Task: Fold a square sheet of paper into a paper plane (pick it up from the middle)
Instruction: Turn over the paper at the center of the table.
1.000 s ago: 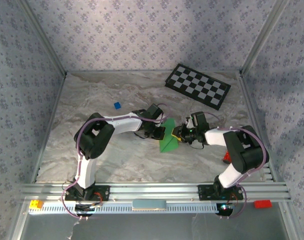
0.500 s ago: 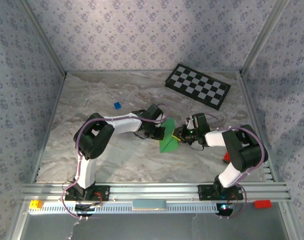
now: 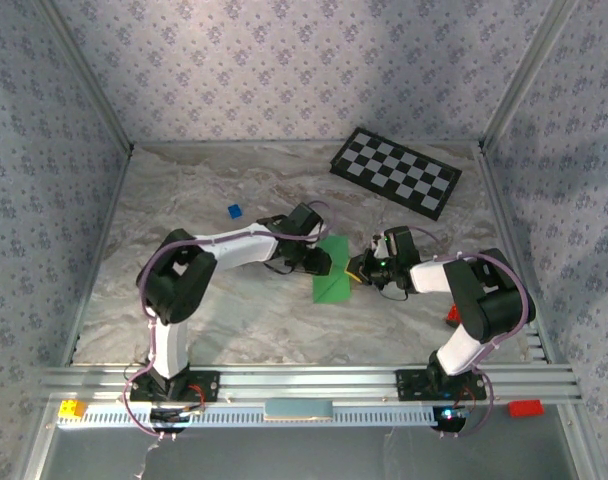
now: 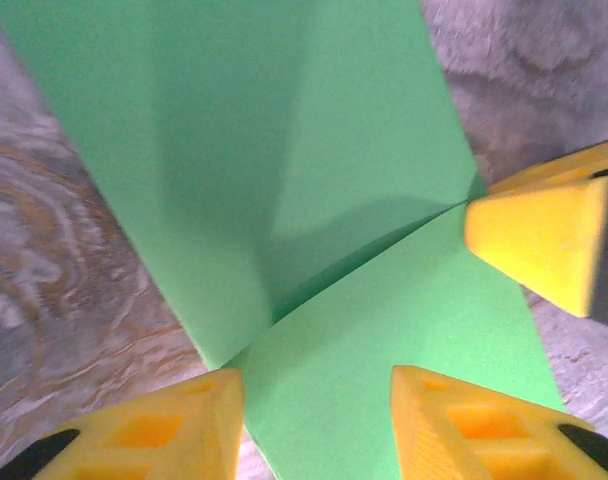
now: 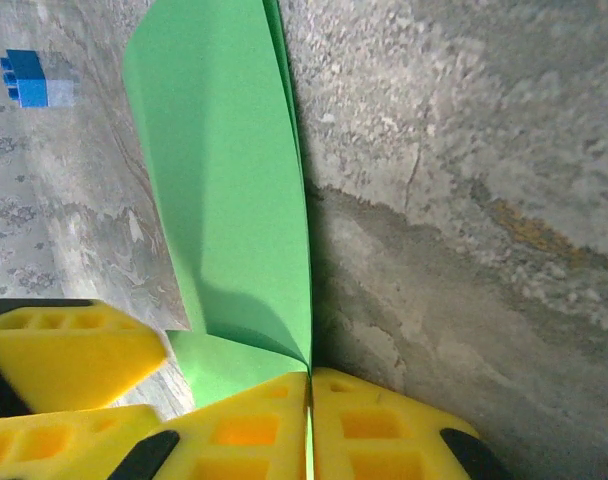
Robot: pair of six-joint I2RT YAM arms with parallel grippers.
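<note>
The square sheet of paper (image 3: 331,282) is lying creased on the bench (image 3: 234,300), midway between the two arms. The right jaws are pinching shut on its right edge, with a green layer showing in the seam between the yellow fingers (image 5: 254,430). The left jaws are standing part-open over the sheet's left side, clamping nothing. One blue block (image 3: 234,211) and one checkerboard (image 3: 395,171) are sitting farther back.

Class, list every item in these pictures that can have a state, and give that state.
green paper sheet, partly folded, creased, pinched at one edge.
left gripper, open, fingers apart over the sheet.
right gripper, shut on the sheet's edge.
checkerboard, lying flat, untouched.
blue block, lying loose, untouched.
</note>
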